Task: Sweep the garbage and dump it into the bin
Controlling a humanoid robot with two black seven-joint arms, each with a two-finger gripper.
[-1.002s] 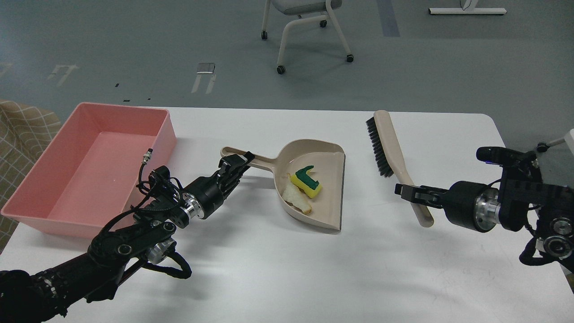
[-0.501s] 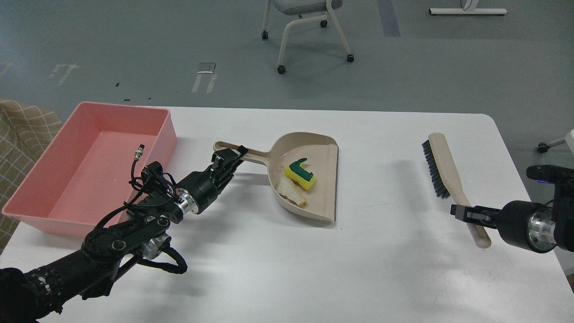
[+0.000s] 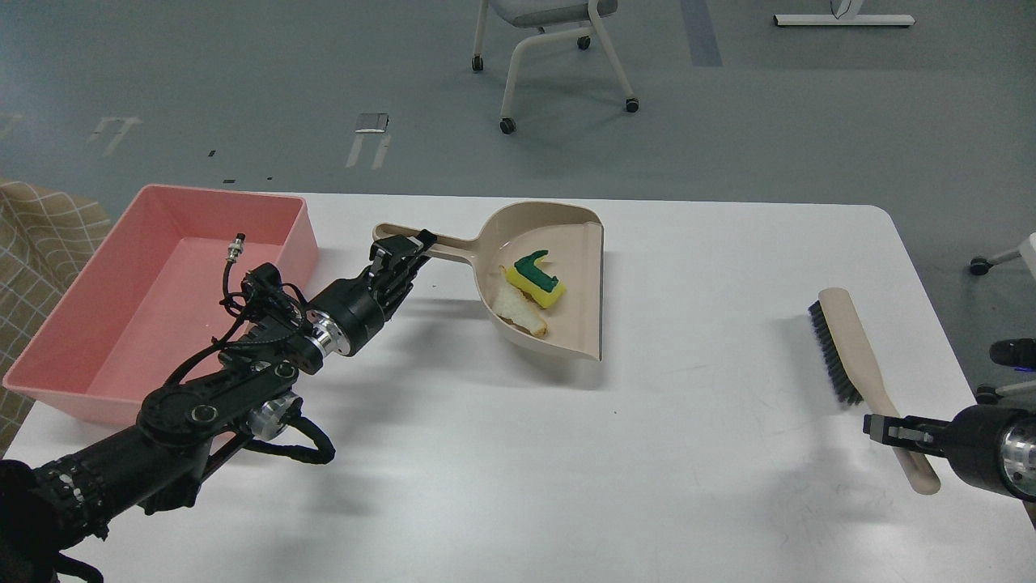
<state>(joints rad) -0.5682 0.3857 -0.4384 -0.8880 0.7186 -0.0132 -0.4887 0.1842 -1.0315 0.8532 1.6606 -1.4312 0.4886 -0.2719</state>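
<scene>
My left gripper (image 3: 401,253) is shut on the handle of the beige dustpan (image 3: 579,283) and holds it lifted above the white table. Two scraps of garbage lie in the pan: a yellow sponge piece with a dark green top (image 3: 536,282) and a pale off-white crusty piece (image 3: 518,308). The pink bin (image 3: 154,300) stands at the table's left, left of the dustpan and apart from it. My right gripper (image 3: 890,429) is shut on the handle of the beige brush with black bristles (image 3: 858,360) at the table's right edge.
The white table (image 3: 566,453) has its right edge close to the brush. A chair on castors (image 3: 550,57) stands on the grey floor behind the table. A checked cloth (image 3: 40,235) lies left of the bin.
My left gripper has lifted the dustpan with the garbage and moved it back and slightly left. My right gripper has carried the brush to the right and toward the front.
</scene>
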